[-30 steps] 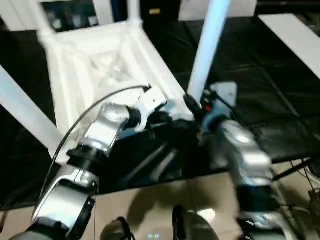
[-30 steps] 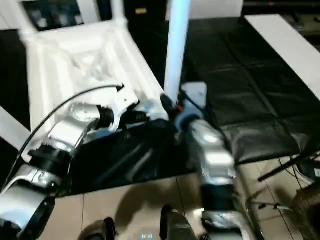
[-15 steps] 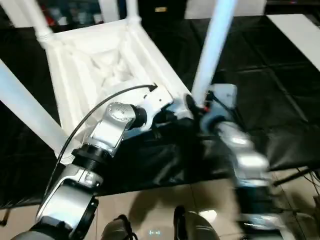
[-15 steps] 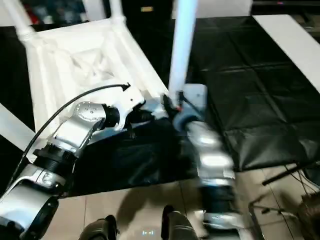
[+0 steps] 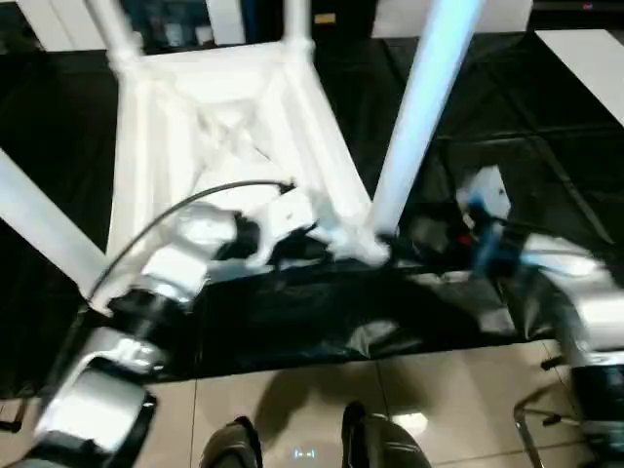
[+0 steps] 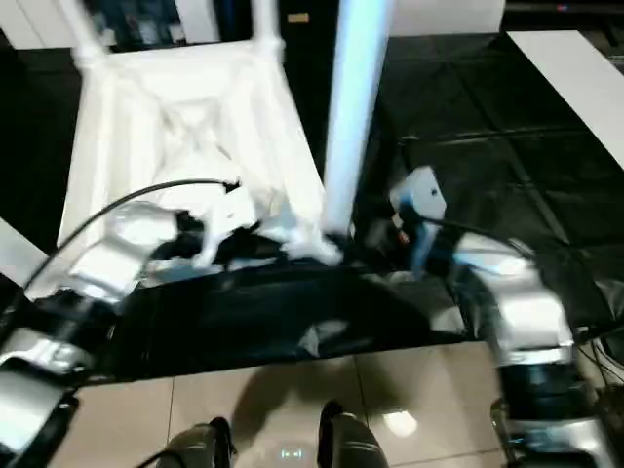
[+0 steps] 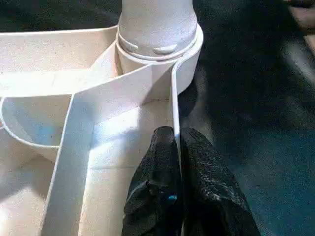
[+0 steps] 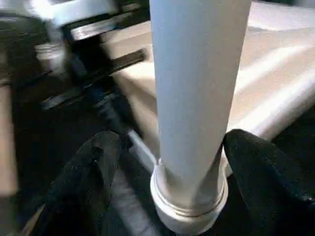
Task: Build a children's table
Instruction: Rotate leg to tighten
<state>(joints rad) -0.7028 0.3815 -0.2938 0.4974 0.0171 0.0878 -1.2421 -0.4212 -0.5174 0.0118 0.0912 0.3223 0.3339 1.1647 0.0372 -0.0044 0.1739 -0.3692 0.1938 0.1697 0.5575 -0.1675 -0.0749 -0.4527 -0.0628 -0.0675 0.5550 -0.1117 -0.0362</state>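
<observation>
Children's table top [image 5: 219, 127] lies upside down, ribbed underside up, on the black floor mat [image 5: 507, 117], ahead of the robot. Four legs stand in the corner sockets: near right leg [image 5: 419, 107] rises tall just beside the right arm, near left leg [image 5: 39, 219] slants off at the left edge, two far legs [image 5: 112, 34] show only their bases at the far corners.

Left gripper [image 7: 176, 147] has its fingers pinched tight on the thin rim wall of the top, right next to the near right corner socket [image 7: 157, 54]. Right gripper [image 8: 167, 162] has its fingers spread wide, one on each side of the near right leg just above the socket collar, neither clearly touching it. So it holds nothing.

Risks, as judgement:
- Whole table: only a thin rim pinch steadies it. A sideways pull from the left arm could slide or tip the top on the slick mat, and the tall legs give leverage.
- Near right leg: can't tell if it is fully seated. If it is only part way in, a knock from a wide-open right finger could tilt it or pop it loose.
- Rim wall: thin plastic, so a hard pinch with twist could bend it or slip off.
- Left arm cable [image 5: 185, 205] loops over the underside and could snag on a rib.
</observation>
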